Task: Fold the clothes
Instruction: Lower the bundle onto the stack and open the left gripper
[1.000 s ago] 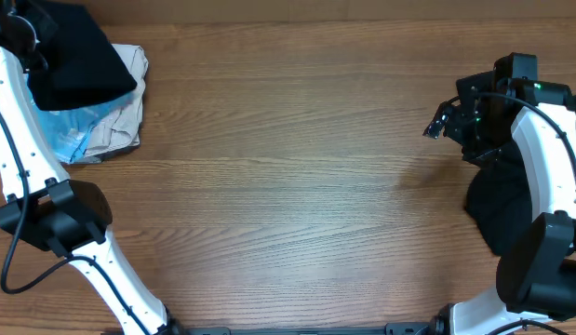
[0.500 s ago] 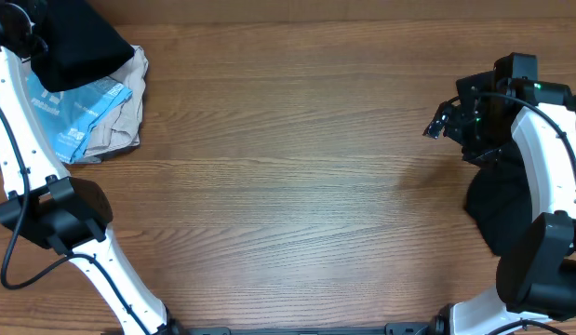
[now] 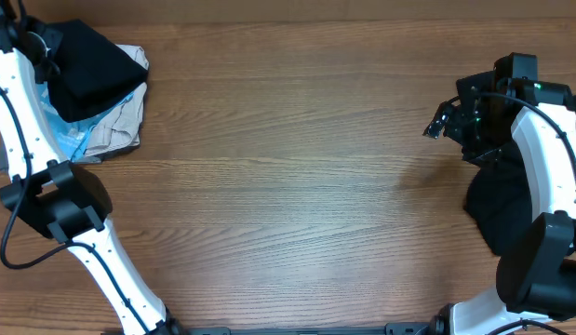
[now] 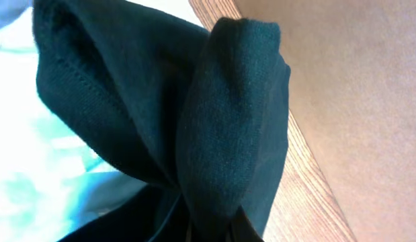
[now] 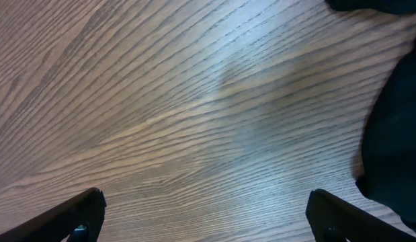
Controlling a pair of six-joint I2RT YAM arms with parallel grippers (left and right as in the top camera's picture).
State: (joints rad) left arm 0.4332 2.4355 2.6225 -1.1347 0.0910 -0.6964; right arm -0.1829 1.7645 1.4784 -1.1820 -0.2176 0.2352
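Observation:
My left gripper (image 4: 211,232) is shut on a bunched fold of a black garment (image 4: 228,121), which fills most of the left wrist view. From overhead this garment (image 3: 94,63) hangs at the table's far left corner, over a pile of beige and light-blue clothes (image 3: 109,126). A second black garment (image 3: 500,200) lies crumpled at the right edge, partly under the right arm. My right gripper (image 3: 442,123) hovers just left of it. In the right wrist view the right gripper (image 5: 208,222) stands wide open over bare wood, the black cloth (image 5: 396,128) at its right.
The wooden table (image 3: 297,177) stretches between the two arms. Its far edge (image 4: 308,154) runs close beside the held garment. Both arm bases stand at the near edge.
The left gripper brought the black garment down over the pile. The right arm has not moved.

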